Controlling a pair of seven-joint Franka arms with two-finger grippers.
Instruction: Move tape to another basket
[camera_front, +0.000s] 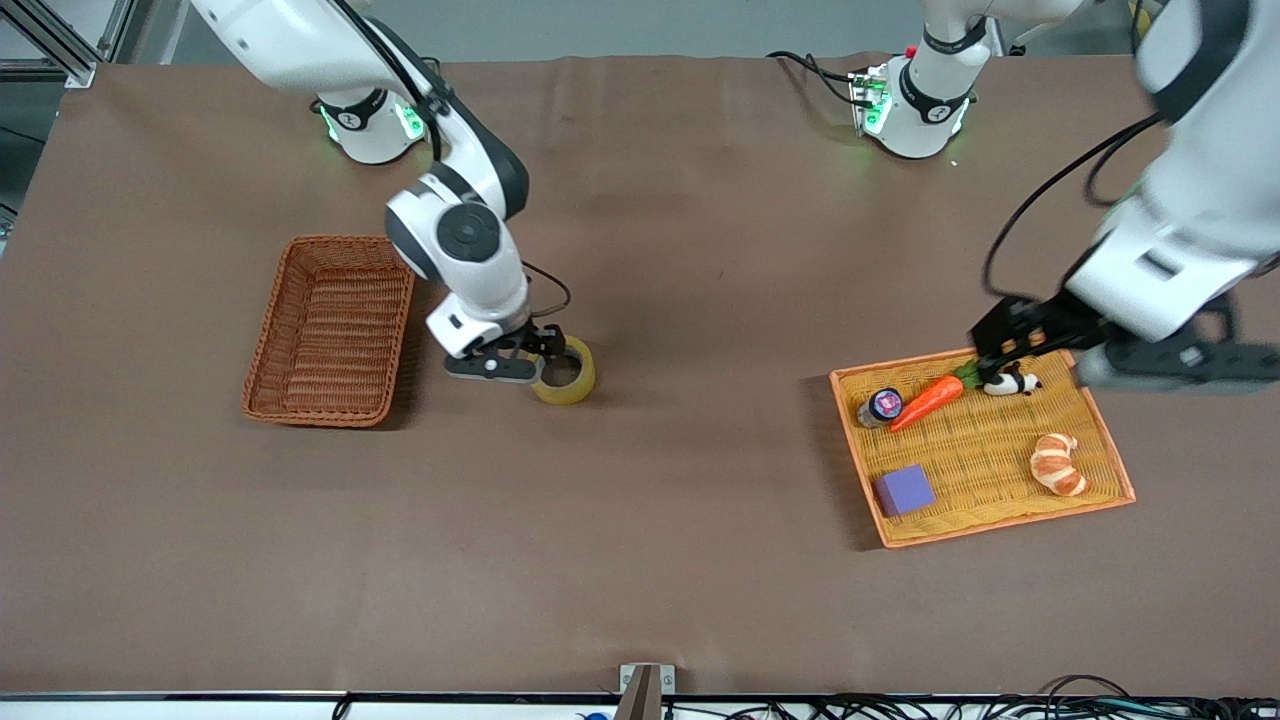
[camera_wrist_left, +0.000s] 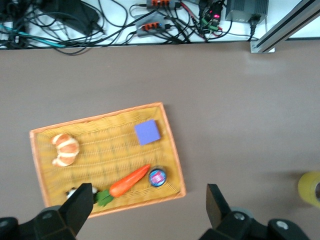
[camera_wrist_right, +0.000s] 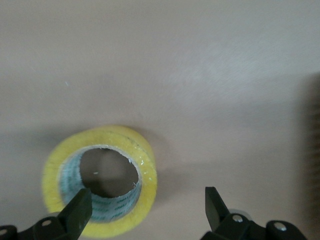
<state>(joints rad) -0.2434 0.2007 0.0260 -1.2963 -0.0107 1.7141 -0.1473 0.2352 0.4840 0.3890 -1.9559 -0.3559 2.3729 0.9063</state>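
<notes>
You have the right gripper (camera_front: 530, 362) low over the tape (camera_front: 566, 371), with its fingers spread wide and nothing held between them. In the right wrist view one finger (camera_wrist_right: 76, 212) sits over the hole of the roll and the other finger stands out over bare cloth, so I judge you are lining up to pinch one wall of the ring, not the whole roll. The tape lies flat on the brown table (camera_front: 700, 560), hole up, near the middle, just beside the basket (camera_front: 330, 330) on the side toward the left arm's end and a little nearer to the front camera than the basket's middle. It belongs to no container at this moment. The basket looks empty, and its raised sides mean you must lift the roll over the rim before you let it go. Between the tape and the basket I see only bare cloth, so nothing blocks that short way. The left gripper (camera_front: 1005, 352) hangs open over the rim of the flat orange tray (camera_front: 1000, 525) at the left arm's end, well apart from the tape; this arm is moving. In the tray lie a carrot (camera_front: 925, 398), a small panda figure (camera_front: 1015, 382), a round little jar (camera_front: 882, 405), a croissant (camera_front: 1058, 463) and a purple block (camera_front: 905, 490), none of them near your path.
</notes>
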